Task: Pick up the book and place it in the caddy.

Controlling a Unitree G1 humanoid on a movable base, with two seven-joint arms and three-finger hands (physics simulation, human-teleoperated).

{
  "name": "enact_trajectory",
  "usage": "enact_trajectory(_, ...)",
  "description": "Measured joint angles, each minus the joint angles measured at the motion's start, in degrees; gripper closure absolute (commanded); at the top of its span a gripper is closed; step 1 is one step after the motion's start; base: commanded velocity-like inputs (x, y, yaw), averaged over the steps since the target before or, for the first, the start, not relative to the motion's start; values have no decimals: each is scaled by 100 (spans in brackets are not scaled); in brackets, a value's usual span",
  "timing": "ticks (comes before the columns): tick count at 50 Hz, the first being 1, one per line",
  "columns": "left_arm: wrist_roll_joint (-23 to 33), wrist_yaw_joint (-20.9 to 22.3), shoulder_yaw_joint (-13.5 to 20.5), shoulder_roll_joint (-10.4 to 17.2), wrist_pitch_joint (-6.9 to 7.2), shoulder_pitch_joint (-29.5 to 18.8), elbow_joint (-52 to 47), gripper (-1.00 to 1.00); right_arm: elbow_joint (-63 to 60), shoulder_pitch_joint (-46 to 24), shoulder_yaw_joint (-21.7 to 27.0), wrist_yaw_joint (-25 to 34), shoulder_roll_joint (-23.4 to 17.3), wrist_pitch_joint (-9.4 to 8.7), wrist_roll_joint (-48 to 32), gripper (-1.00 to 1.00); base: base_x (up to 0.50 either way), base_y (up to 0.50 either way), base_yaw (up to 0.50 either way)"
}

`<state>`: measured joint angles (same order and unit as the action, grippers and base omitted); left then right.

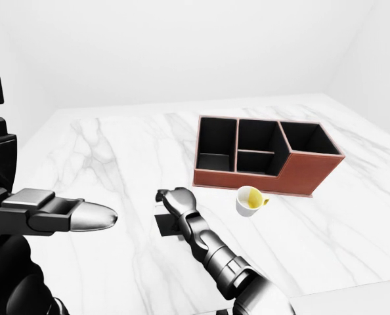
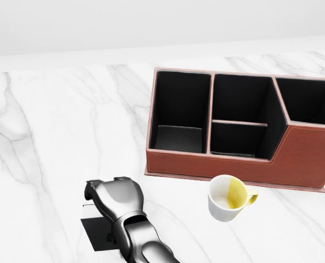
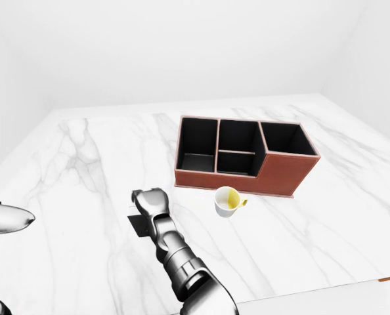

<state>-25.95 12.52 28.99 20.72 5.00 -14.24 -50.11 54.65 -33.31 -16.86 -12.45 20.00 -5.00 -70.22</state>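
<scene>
Two hands showing, both over a white marble table point(image 2: 42, 137). At the far left of the left-eye view, the left hand point(image 1: 57, 216) hanging above the table, fingers stretched straight toward the right, gripping nothing, with wide bare marble lying beneath and beyond it. Next, low in the head view, the right hand point(image 2: 117, 196) bending knuckles-up over the book point(image 2: 94, 233), fingers curling down past the book's top edge; not possible telling whether gripping or merely resting. Book standing upright and dark on the table, left edge and bottom-left corner poking out beside the wrist. Open marble running between hand and caddy point(image 2: 294, 159). Standing just below the caddy's near wall, apart from it, a white mug point(image 2: 226, 198) with yellow inside. Caddy sitting upper right, four black compartments gaping upward, its right end crossing the head view's edge.
</scene>
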Motion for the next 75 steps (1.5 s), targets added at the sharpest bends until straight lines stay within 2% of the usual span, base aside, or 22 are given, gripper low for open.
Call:
enact_trajectory(15,-246,-75,179,75,0,38,-104,-100,-63,62,45,36,-4,0,-187,100,0,0,0)
enact_trajectory(26,-269,-107,175,94,0,73,-92,-100,-562,295,-43,401,-96,0,-59,100,0,0,0)
enact_trajectory(30,-288,-116,192,99,0,71,-112,-100,-959,421,-77,649,-161,0,-110,100,0,0,0)
enact_trajectory(38,-302,-128,190,118,0,58,-105,-100,-2276,612,-138,1533,-256,0,-538,100,0,0,0)
enact_trajectory(52,-201,-53,124,75,0,102,-86,-100,-4127,540,-4,2907,-340,0,-1193,100,0,0,0)
enact_trajectory(75,-9,66,17,-14,0,112,-93,-100,-5473,-129,374,4139,-403,0,-1464,100,0,0,0)
